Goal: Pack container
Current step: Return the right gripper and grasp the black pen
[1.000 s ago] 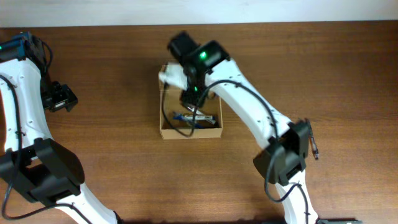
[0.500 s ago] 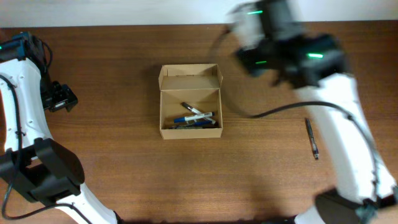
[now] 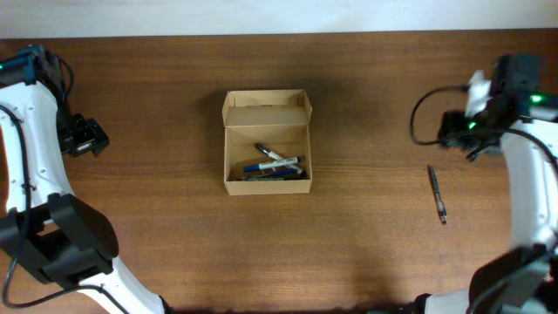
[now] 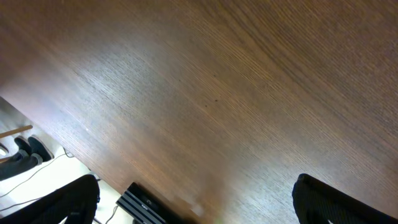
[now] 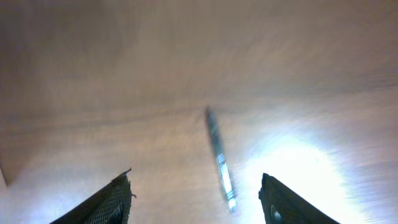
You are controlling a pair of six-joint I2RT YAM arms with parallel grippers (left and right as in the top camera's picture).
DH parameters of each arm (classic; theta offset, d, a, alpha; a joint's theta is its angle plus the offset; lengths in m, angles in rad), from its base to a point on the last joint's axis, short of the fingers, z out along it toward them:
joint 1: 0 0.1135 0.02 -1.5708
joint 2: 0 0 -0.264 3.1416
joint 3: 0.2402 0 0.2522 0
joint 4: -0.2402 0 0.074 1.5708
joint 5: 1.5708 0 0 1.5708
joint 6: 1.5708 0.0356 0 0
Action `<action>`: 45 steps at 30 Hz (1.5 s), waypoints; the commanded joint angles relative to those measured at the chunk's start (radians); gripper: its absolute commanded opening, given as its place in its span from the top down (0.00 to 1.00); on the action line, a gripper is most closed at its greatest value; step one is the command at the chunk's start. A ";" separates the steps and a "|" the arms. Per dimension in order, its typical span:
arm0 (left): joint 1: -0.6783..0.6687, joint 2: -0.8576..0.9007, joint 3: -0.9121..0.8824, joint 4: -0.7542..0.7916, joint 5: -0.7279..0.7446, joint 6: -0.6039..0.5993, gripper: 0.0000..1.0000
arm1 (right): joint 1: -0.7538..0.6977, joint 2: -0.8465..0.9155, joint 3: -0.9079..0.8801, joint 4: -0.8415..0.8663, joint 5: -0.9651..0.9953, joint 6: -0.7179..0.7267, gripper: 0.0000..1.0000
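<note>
At the 9 o'clock edge of the table (image 3: 366, 87), my left gripper (image 3: 85, 137) hangs over bare wood, well away from the work. Its wrist view shows the claw spread wide and empty.

Near the middle sits the container (image 3: 267, 186), a small tan cardboard box with its flap lid (image 3: 266, 102) folded back at 12 o'clock. Several pens (image 3: 272, 166) lie across the floor of it.

I judge the box light and thin-walled. It would likely skid on the wood if nudged and buckle if pinched hard. The flap's free edge is where I would take it for closing.

Well out at 3 o'clock of the box lies a loose pen (image 3: 436, 194), running roughly 12 to 6. It looks slim, hard and likely to roll, so I would pinch it across the barrel at mid-length.

My right gripper (image 3: 471, 131) hovers at about 1 o'clock of that pen. Its wrist view is blurred, but the jaws are plainly wide apart with nothing between them.
</note>
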 commanded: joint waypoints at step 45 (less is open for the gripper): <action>0.006 0.008 -0.002 0.000 -0.003 0.011 0.00 | -0.061 0.347 -0.240 0.204 -0.046 -0.195 0.96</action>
